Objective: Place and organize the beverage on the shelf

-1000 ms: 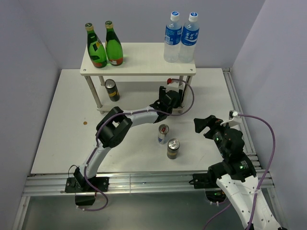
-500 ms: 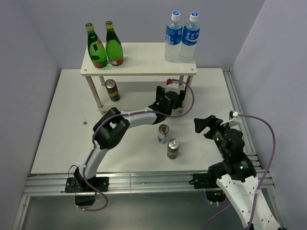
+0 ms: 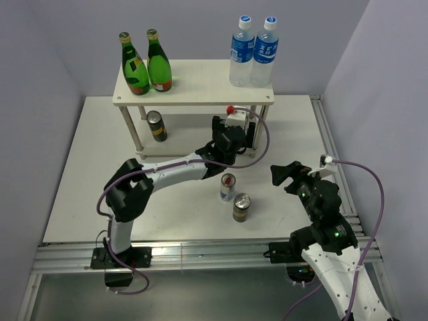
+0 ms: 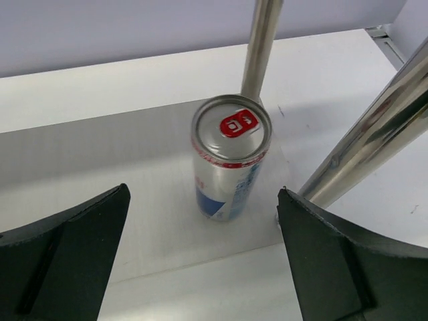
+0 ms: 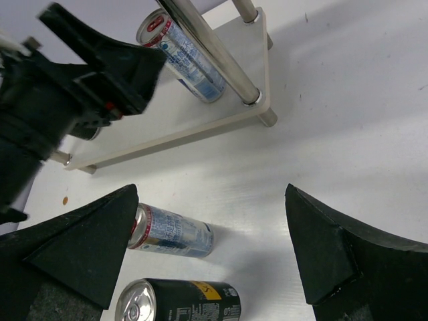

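Shelf (image 3: pixel 200 81) at table's (image 3: pixel 87 174) 12 o'clock: top board carries two green bottles (image 3: pixel 159 70) at its 9 o'clock end and two water bottles (image 3: pixel 241 57) at 3; below, a black can (image 3: pixel 156 126) at 9 and a silver can (image 4: pixel 229 157) upright at 3, just beside a leg (image 4: pixel 262 40). Left gripper (image 4: pixel 202 200) fingers spread wide, flanking that silver can without contact; right gripper (image 5: pixel 211 192) fingers also apart, empty. Second silver can (image 3: pixel 228 187) and second black can (image 3: pixel 241 208) stand close together on the table, toward 6 o'clock.

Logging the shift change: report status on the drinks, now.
Left gripper open, right gripper open. Shelved can upright on shelf lower tier, fingers clear. Loose silver can, dark can on table. Shelf leg close behind shelved can.
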`<state>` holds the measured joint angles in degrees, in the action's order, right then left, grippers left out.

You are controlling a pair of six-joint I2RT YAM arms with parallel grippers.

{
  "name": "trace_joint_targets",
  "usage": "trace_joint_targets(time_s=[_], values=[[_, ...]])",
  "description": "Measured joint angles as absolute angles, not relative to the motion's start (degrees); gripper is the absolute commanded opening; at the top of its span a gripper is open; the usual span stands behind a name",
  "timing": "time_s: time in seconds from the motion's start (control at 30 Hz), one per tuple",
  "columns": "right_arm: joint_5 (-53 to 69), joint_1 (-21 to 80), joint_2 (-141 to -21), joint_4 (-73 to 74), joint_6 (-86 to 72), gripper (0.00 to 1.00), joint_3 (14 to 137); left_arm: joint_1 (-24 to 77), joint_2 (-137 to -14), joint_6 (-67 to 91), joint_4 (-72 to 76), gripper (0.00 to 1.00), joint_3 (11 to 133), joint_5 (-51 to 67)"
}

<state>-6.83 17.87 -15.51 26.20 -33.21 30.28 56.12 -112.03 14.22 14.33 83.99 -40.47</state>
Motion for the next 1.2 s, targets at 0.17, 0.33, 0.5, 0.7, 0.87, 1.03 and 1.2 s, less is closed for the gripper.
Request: trace_joint_targets(time_s=[0.17,0.33,0.5,0.7,0.87,1.03,1.2], values=[[-6.83,17.87,-15.51,26.20,-33.21,0.98,30.28,57.91,-105.10,15.62,9.19,0.99,81.03,-43.92],[-6.81,17.89,-15.51,26.20,-33.21,0.98,30.28,62.87,-91.70,19.84,4.38,0.99,69.06,-47.27],[-6.81,17.89,-15.51,26.20,-33.21,0.98,30.28,69.10,-78.37,23.44,0.82,0.99,55.31,-49.32],[-6.85,18.09,-15.51,26.20,-33.21,0.98,30.28,74.37,-68.62,28.56,-0.62,0.99,39.94,-48.53],[-6.85,18.13,-15.53,26.15,-33.21,0.98,29.76,74.70,-68.05,29.58,6.13,0.99,30.46,-45.32],[-6.85,18.13,-15.51,26.17,-33.30,0.98,29.54,75.26,-75.42,28.05,16.19,0.99,28.99,-41.85],[-6.92,18.15,-15.53,26.17,-33.41,0.98,29.54,75.31,-83.66,26.55,23.22,0.99,30.06,-39.83]])
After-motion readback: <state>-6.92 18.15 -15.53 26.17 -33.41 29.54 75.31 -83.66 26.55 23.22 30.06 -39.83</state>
